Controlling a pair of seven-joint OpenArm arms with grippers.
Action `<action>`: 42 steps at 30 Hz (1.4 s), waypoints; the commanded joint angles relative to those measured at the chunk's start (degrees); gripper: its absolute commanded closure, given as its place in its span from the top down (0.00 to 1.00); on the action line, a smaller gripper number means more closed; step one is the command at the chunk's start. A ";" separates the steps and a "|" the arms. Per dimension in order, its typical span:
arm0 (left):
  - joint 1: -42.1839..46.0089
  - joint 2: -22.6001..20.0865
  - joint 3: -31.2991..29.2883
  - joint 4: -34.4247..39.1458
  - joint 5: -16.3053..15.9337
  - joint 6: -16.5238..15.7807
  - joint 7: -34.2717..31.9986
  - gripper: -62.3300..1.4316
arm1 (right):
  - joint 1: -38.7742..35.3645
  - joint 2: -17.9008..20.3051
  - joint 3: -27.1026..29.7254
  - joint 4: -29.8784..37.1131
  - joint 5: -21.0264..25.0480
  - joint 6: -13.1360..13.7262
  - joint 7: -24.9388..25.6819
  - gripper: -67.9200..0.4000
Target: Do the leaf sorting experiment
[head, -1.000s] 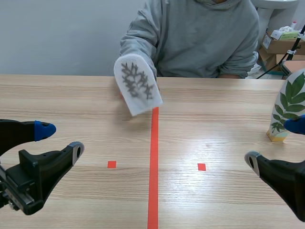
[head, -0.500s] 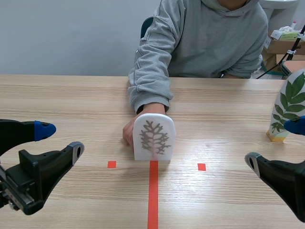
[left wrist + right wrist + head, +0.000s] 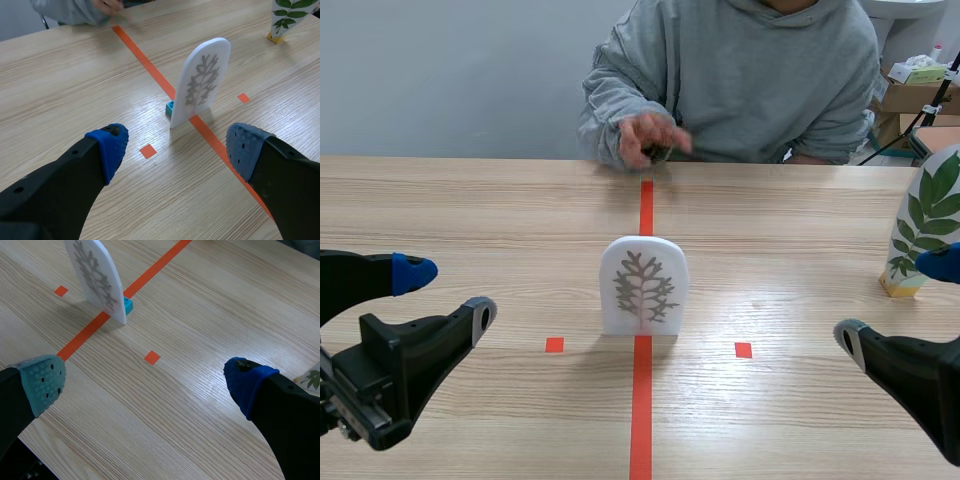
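Note:
A white arched card with a grey-green lobed leaf (image 3: 643, 288) stands upright on the orange centre line, held in a small blue base (image 3: 170, 108). From the left wrist it shows as the same card (image 3: 202, 80) ahead of my part-open left gripper (image 3: 175, 145). The right wrist also sees that card (image 3: 96, 275), ahead and off to one side of my open right gripper (image 3: 150, 377). A second card with a green compound leaf (image 3: 926, 220) stands at the table's right edge. In the scene my left gripper (image 3: 442, 292) and right gripper (image 3: 895, 300) hang low at either side, holding nothing.
A person in a grey hoodie sits across the table, one hand (image 3: 645, 138) raised over the far end of the tape line. Two small orange squares (image 3: 554, 344) (image 3: 743, 350) flank the line. Cardboard boxes (image 3: 910, 90) stand behind at the right.
The person set the white leaf card upright on the centre line, let go and drew the hand back to the far edge. Neither arm has moved.

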 commanded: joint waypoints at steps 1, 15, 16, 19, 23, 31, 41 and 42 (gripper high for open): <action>0.15 0.11 -0.35 0.57 -0.35 0.07 -0.81 0.71 | 0.22 0.87 0.33 0.11 0.68 0.42 0.87 1.00; 0.15 0.11 -0.35 0.57 -0.35 0.07 -0.79 0.71 | 0.22 0.87 0.33 0.11 0.68 0.42 0.83 1.00; 0.15 0.11 -0.35 0.57 -0.35 0.07 -0.79 0.71 | 0.22 0.87 0.33 0.11 0.66 0.42 0.81 1.00; 0.15 0.11 -0.35 0.57 -0.35 0.07 -0.81 0.71 | 0.22 0.87 0.33 0.11 0.66 0.42 -0.31 1.00; 0.15 0.11 -0.35 0.57 -0.35 0.07 -0.81 0.71 | 0.35 0.87 0.33 0.11 0.66 0.42 -1.75 1.00; 0.15 0.11 -0.35 0.57 -0.35 0.07 -0.81 0.71 | 0.37 0.87 0.33 0.11 0.66 0.42 -1.75 1.00; 0.15 0.11 -0.35 0.57 -0.35 0.07 -0.81 0.71 | 0.37 0.87 0.33 0.11 0.63 0.42 -1.75 1.00; 0.15 0.11 -0.35 0.57 -0.35 0.07 -0.81 0.71 | 0.37 0.87 0.33 0.11 0.63 0.42 -1.75 1.00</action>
